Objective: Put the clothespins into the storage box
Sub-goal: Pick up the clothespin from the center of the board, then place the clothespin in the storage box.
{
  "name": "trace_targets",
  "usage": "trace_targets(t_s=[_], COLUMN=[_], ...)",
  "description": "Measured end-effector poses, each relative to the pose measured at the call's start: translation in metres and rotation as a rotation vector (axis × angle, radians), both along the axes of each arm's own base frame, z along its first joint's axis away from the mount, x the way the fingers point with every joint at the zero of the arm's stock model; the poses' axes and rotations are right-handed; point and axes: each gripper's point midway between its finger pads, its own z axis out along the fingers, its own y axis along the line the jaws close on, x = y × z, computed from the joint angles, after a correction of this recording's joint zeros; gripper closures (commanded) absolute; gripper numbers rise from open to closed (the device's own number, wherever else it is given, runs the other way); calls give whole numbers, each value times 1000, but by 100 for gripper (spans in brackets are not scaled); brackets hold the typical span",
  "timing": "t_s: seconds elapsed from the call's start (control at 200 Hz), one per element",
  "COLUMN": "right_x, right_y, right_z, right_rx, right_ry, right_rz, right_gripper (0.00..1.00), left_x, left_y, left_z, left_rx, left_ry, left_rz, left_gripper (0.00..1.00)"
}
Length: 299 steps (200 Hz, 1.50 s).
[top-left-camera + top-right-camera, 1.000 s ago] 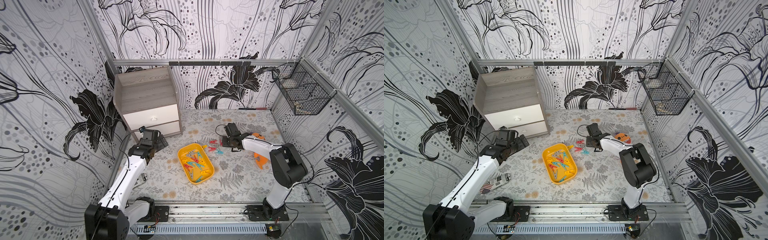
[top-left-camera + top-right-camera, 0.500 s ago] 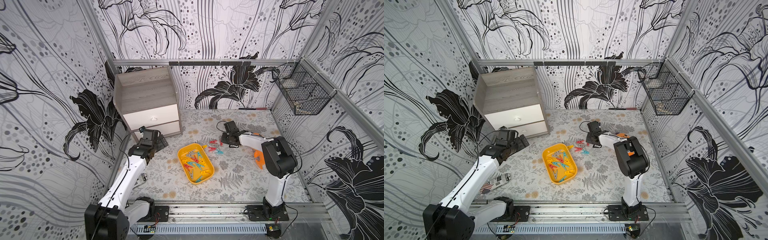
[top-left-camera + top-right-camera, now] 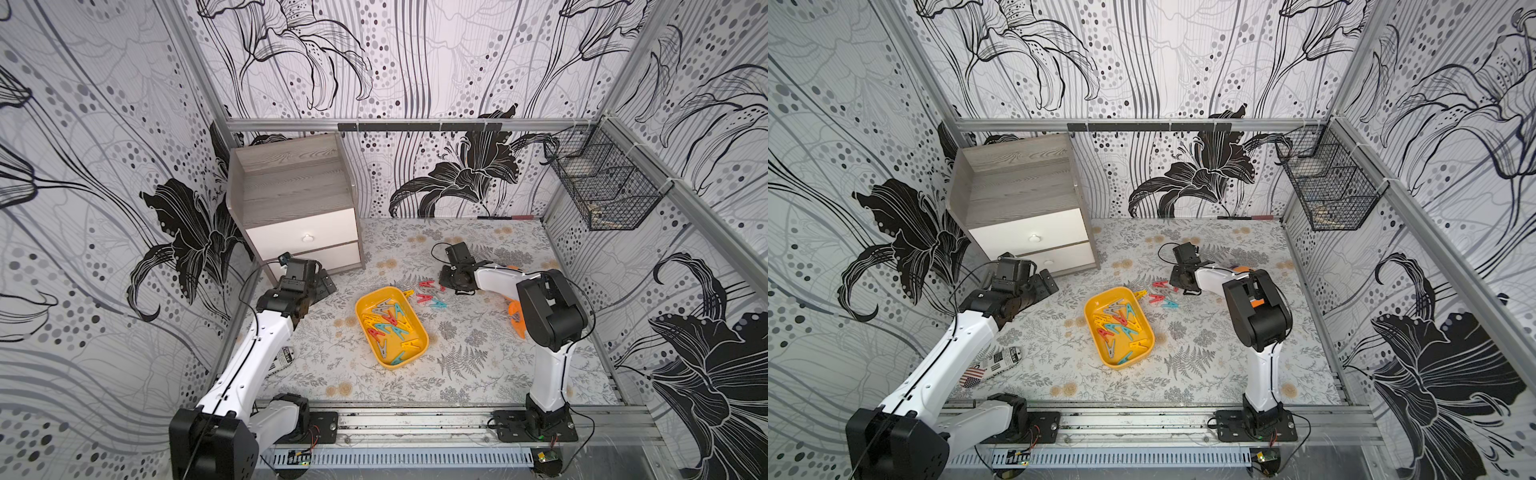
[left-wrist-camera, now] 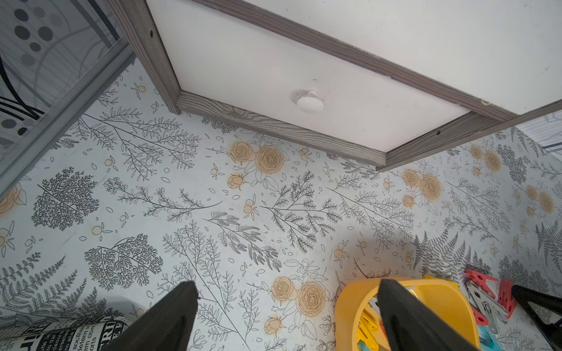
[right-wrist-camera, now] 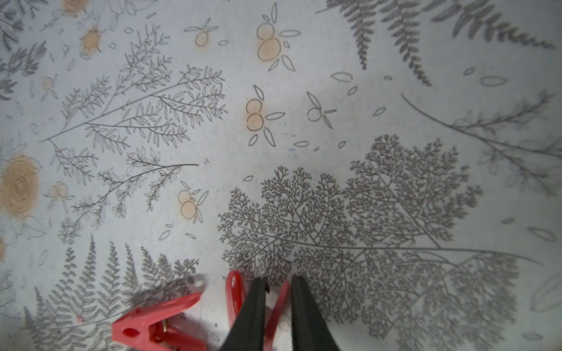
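The yellow storage box [image 3: 358,309] [image 3: 1088,309] lies mid-table with several clothespins inside, yellow, teal, red and grey. To its right, loose clothespins lie on the mat: two red ones [image 3: 423,298] [image 3: 1155,298], a teal one [image 3: 437,305] and a yellow one [image 3: 409,293]. My right gripper [image 3: 442,286] [image 3: 1175,286] [image 5: 278,281] is down at this group. Its jaws are closing on one leg of a red clothespin [image 5: 234,293], whose other leg lies outside them. Another red clothespin [image 5: 152,325] lies beside it. My left gripper [image 3: 322,284] [image 3: 1046,282] [image 4: 287,284] is open and holds nothing, left of the box [image 4: 349,304].
A grey wood drawer cabinet [image 3: 291,191] [image 4: 273,127] stands at the back left, just behind my left gripper. A black wire basket [image 3: 602,195] hangs on the right wall. An orange object [image 3: 515,316] lies behind my right arm. A newsprint-patterned roll [image 3: 1000,359] lies near the left arm.
My right arm's elbow has swung in toward the middle of the table while its gripper stayed at the loose clothespins and its jaws narrowed onto a red one. The left arm has not moved.
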Motion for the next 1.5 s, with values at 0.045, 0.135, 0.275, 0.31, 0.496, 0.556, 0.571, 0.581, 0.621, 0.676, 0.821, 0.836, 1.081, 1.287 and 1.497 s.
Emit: trace_targets(t_s=[0.045, 0.135, 0.275, 0.31, 0.496, 0.556, 0.571, 0.581, 0.621, 0.676, 0.821, 0.836, 1.081, 1.287, 1.497], right_x=[0, -1, -2, -3, -3, -8, -8, -9, -16, -30, -88, -92, -126, -128, -121], right_y=[0, 0, -4, -4, 8, 29, 35, 40, 64, 99, 173, 177, 225, 225, 234], right_z=[0, 0, 0, 1, 40, 59, 64, 68, 80, 93, 103, 103, 78, 32, 23], right_rx=[1, -1, -23, -29, -47, -62, -66, -66, -68, -64, -38, -35, -41, -75, -51], right_ry=[1, 4, 6, 6, -75, -113, -124, -133, -163, -201, -227, -226, -176, -89, -79], right_rz=[3, 2, 2, 5, 88, 157, 173, 187, 249, 340, 550, 563, 682, 665, 627], right_gripper=[87, 89, 91, 92, 93, 93, 93, 93, 93, 93, 93, 93, 92, 93, 90], left_x=[0, 0, 2, 2, 2, 1, 1, 1, 2, 4, 3, 3, 1, 1, 0], left_y=[0, 0, 0, 0, -2, -5, -6, -8, -14, -22, -28, -28, -28, -27, -27], left_z=[0, 0, 3, 4, 4, 4, 4, 4, 5, 5, 3, 3, -3, -2, -1], left_rx=[0, 0, -1, -1, 16, 45, 52, 56, 69, 78, 80, 80, 77, 75, 72], left_ry=[0, 2, -6, -8, -5, 1, 2, 3, 3, 3, 8, 8, 19, 15, 13], left_rz=[0, 0, 0, 0, -3, -11, -15, -21, -37, -60, -76, -76, -70, -68, -64], left_gripper=[3, 3, 3, 3, 3, 3, 3, 3, 3, 3, 3, 3, 3, 3, 3])
